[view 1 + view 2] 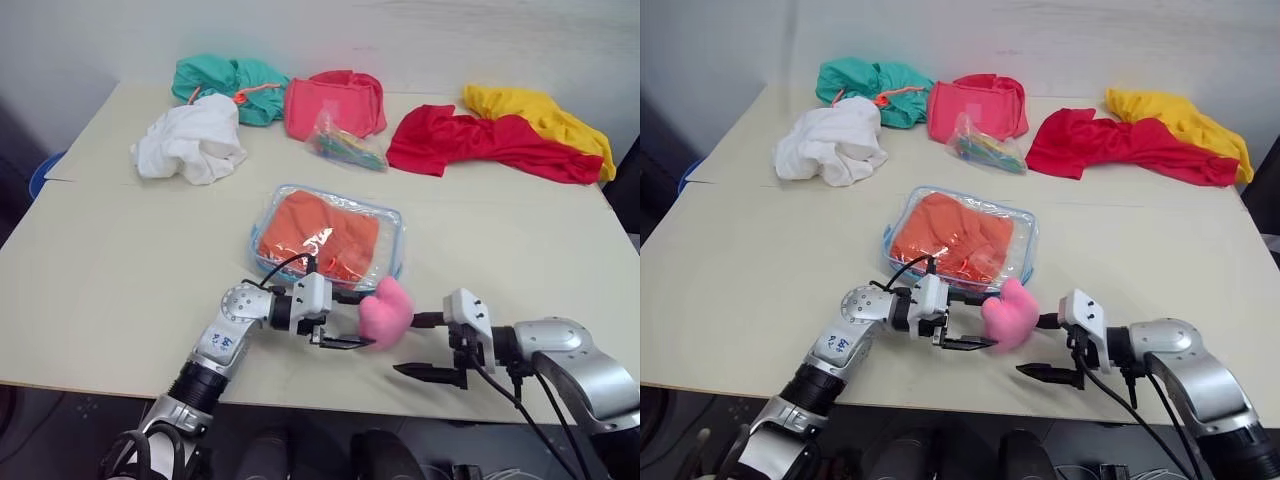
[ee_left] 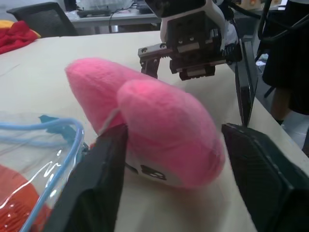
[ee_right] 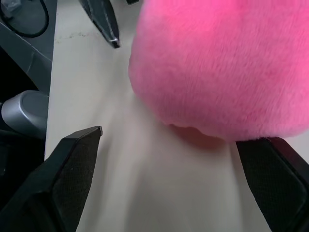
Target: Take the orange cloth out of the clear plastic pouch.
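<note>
- My left gripper sits low in the frame, just left of centre, pointing toward the right. Its fingers stand apart on either side of the pink pompom; in the left wrist view one finger touches the fluff, the other stands clear of it.
- My right gripper is at the lower right, pointing left toward the pompom. Its fingers are spread wide and hold nothing; the pompom lies just beyond the tips.
- The clear plastic pouch lies flat at the centre of the table, blue trim around its edge, pompom at its near edge.
- The orange cloth is inside the pouch, folded, seen through the plastic.
- Along the upper part of the frame: a white cloth at upper left, a teal cloth behind it, a coral-pink cloth at top centre, a small clear bag of colourful items just in front of that, a red cloth and a yellow cloth at upper right.
</note>
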{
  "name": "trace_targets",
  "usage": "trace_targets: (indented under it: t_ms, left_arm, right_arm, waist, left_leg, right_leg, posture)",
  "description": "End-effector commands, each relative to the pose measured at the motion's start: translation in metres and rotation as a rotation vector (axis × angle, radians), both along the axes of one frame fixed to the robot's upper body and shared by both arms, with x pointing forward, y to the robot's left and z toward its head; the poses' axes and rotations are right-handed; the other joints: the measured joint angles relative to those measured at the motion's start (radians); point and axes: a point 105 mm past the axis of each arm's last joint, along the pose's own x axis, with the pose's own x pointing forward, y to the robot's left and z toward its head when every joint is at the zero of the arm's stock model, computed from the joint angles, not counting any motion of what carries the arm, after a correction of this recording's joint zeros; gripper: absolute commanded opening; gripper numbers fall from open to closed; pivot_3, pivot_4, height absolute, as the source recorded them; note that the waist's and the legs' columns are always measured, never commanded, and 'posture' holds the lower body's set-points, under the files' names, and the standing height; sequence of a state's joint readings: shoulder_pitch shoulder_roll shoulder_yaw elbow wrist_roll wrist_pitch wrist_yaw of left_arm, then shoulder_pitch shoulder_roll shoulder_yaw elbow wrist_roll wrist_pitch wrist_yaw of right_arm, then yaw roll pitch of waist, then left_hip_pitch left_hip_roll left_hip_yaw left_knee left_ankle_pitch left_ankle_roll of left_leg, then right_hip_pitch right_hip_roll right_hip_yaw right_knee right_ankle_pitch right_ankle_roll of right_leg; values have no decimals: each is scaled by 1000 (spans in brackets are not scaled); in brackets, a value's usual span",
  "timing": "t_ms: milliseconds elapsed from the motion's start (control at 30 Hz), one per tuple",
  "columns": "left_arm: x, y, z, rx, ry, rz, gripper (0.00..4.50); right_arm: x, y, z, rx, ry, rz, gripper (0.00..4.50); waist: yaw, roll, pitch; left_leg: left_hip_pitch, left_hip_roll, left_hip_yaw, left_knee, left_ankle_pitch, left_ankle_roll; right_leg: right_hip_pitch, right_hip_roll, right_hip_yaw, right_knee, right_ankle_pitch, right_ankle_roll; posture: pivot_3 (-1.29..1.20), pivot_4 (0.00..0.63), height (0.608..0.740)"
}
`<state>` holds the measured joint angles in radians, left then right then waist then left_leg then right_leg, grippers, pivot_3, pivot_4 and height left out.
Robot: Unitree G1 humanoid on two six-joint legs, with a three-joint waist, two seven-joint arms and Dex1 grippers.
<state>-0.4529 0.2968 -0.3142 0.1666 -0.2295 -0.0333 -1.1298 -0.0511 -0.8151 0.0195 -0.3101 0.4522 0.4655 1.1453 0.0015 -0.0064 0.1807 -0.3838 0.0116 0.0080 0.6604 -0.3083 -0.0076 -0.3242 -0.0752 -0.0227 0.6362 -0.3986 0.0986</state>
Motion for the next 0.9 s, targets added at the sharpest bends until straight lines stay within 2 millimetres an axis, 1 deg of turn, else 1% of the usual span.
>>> trace_targets:
  t_ms: [33,67,133,200,267,333,400,467,567,633,733,800,833,867,900]
  left_arm:
    - [1,1,-5,21,-2,7,2137]
    - [2,1,-7,27,-5,21,1727]
    - [4,2,-9,27,-3,38,1163]
    - [3,2,-10,21,9,44,551]
    - [1,4,-10,13,18,43,41]
    - [-1,6,-10,12,25,38,41]
    - [-3,9,-10,18,31,34,41]
    - [-4,13,-9,18,41,40,41]
    - [-4,17,-7,24,46,49,41]
    - [-4,19,-7,31,51,55,41]
    - [-4,21,-6,34,58,63,41]
    - [-3,22,-6,39,65,70,0]
    - [-3,22,-6,40,67,72,0]
    - [-3,23,-6,42,68,77,0]
    - [-3,23,-6,41,72,81,0]
  right_arm:
    - [-12,-11,21,18,-27,-2,4500]
    - [-15,-15,22,16,-24,-7,4500]
    - [-18,-37,27,-7,-54,-54,4500]
    - [-13,-62,33,-52,-143,-111,4500]
    - [-3,-75,40,-141,-316,-101,4500]
    - [12,-82,43,-232,-476,-55,4500]
    - [27,-84,42,-302,-577,-16,4500]
    - [46,-79,39,-375,-684,54,4500]
    - [74,-65,37,-449,-794,151,4500]
    - [93,-51,42,-455,-861,183,4500]
    - [110,-30,48,-451,-934,251,4500]
    - [114,-15,49,-438,-938,328,4136]
    - [115,-12,49,-438,-939,355,3930]
    - [114,-8,47,-428,-929,386,3616]
    - [113,-5,46,-428,-925,413,3186]
  waist:
    - [1,0,0]
    - [2,0,0]
    - [9,0,0]
    - [16,0,0]
    - [18,0,0]
    - [10,0,0]
    - [0,1,0]
    - [-8,0,0]
    - [-18,1,0]
    - [-20,1,0]
    - [-27,1,0]
    - [-27,1,0]
    - [-26,1,0]
    - [-26,1,0]
    - [-25,1,0]
  left_leg:
    - [-1,0,0,1,0,0]
    - [-2,0,-1,1,0,0]
    - [-2,-1,-1,2,-1,1]
    - [-2,-1,-1,3,-1,1]
    - [-2,-1,-1,3,-1,2]
    - [-1,-1,0,3,-1,2]
    - [0,-1,1,3,-1,2]
    - [0,0,1,3,-1,1]
    - [1,0,2,3,0,1]
    - [1,1,2,3,0,1]
    - [0,1,1,3,0,1]
    - [-1,1,1,3,0,1]
    - [-1,1,1,4,0,1]
    - [-2,1,1,4,0,1]
    - [-2,1,0,4,0,1]
  right_leg:
    - [0,0,0,0,0,0]
    - [0,0,-1,0,0,0]
    - [0,0,-1,0,1,1]
    - [1,0,-1,-1,1,1]
    - [1,0,0,-1,1,2]
    - [1,0,1,-4,1,2]
    - [1,0,1,-3,1,2]
    - [1,1,1,-3,1,2]
    - [0,1,2,-2,1,2]
    - [0,1,2,-1,1,2]
    - [0,1,2,2,1,2]
    - [-1,1,1,2,1,2]
    - [-1,1,1,2,1,2]
    - [-1,0,0,1,1,2]
    - [-1,0,0,1,1,2]
  posture:
    - [0,150,740]
    - [0,150,740]
    - [0,150,740]
    - [0,150,740]
    - [0,150,740]
    - [0,150,740]
    - [0,150,740]
    - [0,150,740]
    - [0,150,740]
    - [0,150,740]
    - [0,150,740]
    - [0,150,740]
    - [0,150,740]
    - [0,150,740]
    - [0,150,740]
